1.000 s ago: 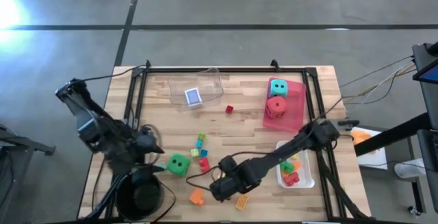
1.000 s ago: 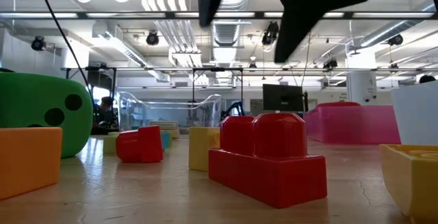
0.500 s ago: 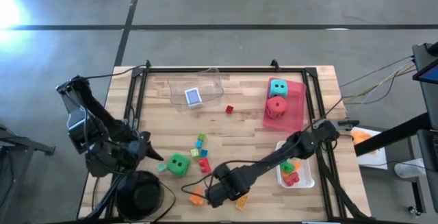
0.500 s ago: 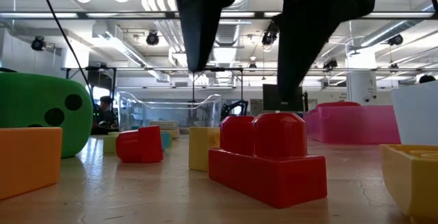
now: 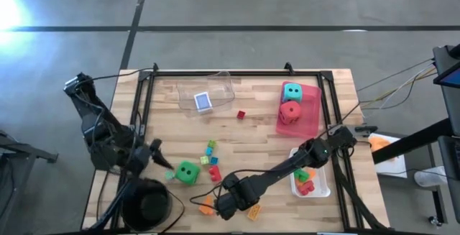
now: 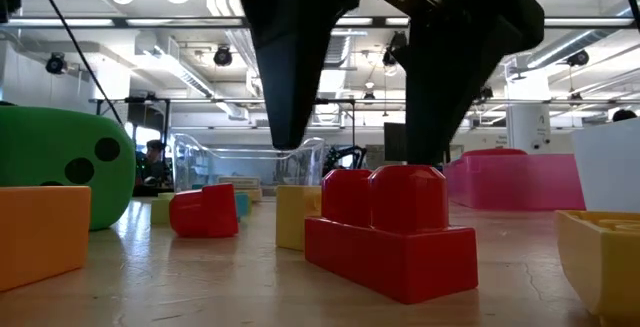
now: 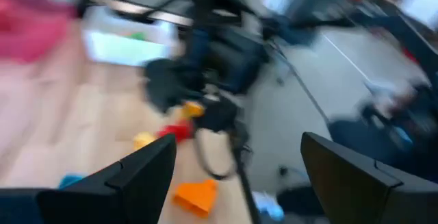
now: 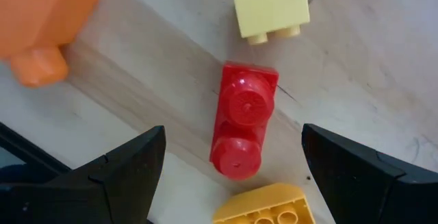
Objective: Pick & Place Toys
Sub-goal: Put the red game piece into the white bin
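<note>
A red two-stud brick (image 8: 243, 121) lies flat on the wooden table near its front edge. My right gripper (image 8: 229, 183) hangs open just above it, pointing down, one finger on each side, apart from it. In the low view the two dark fingers (image 6: 290, 67) end just above the brick (image 6: 390, 237). A yellow brick (image 8: 270, 8), an orange brick (image 8: 41, 18) and an orange-yellow brick (image 8: 263, 207) lie around it. The green die (image 5: 188, 172) rests left of them. My left gripper (image 5: 155, 153) stands open in the air near the left edge, holding nothing.
A black bowl (image 5: 147, 205) sits at the near left. A pink tray (image 5: 310, 123) holds a teal die (image 5: 292, 91) and a red die (image 5: 290, 111). A clear tray (image 5: 219, 84) holds a blue box (image 5: 203, 102). A white tray (image 5: 321, 187) holds bricks. Small bricks (image 5: 210, 152) lie mid-table.
My right gripper has sunk toward the red brick, staying open, and its fingers now reach almost to the brick's top. My left arm has stayed near the table's left edge, and its gripper has tipped up from pointing down toward level.
</note>
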`<state>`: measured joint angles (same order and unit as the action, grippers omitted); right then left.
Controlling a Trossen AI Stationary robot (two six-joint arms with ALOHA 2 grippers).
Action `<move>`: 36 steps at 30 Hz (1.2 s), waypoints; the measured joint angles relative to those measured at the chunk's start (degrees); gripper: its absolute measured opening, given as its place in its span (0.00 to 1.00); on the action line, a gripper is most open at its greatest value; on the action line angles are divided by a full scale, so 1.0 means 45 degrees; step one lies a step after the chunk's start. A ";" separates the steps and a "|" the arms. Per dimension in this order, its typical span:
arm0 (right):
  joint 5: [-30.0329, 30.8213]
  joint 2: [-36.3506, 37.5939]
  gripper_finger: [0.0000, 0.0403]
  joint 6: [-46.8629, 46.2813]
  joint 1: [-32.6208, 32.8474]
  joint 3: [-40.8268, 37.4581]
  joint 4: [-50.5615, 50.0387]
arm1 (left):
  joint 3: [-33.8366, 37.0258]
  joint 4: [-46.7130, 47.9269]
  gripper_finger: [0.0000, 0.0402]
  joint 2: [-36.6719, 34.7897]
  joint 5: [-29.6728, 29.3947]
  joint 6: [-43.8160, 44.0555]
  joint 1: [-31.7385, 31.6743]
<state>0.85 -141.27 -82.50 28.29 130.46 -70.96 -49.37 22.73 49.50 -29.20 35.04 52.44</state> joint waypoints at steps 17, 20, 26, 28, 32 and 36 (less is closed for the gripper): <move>-0.0657 0.0000 0.83 0.0083 -0.0039 -0.0787 0.0665 | -0.0456 0.4629 0.79 -0.0987 -0.1616 0.2885 -0.0091; -0.0668 0.0004 0.80 0.0058 -0.0044 -0.0875 0.0680 | -0.0399 0.4748 0.79 -0.1000 -0.1606 0.2584 -0.0091; -0.0649 0.0005 0.61 0.0044 -0.0063 -0.0977 0.0710 | -0.0383 0.4836 0.79 -0.0959 -0.1611 0.2551 -0.0091; -0.0639 0.0005 0.55 0.0044 -0.0078 -0.1039 0.0724 | -0.0383 0.4836 0.79 -0.0954 -0.1611 0.2551 -0.0091; -0.0668 0.0005 0.45 0.0037 -0.0102 -0.1225 0.0858 | -0.0383 0.4836 0.79 -0.0954 -0.1611 0.2552 -0.0091; -0.0805 0.0011 0.38 0.0000 -0.0112 -0.1483 0.1041 | -0.0383 0.4836 0.79 -0.0950 -0.1611 0.2556 -0.0091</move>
<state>-2.77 -141.22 -82.50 27.79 123.79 -66.27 -51.09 44.49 45.23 -36.45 46.54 52.03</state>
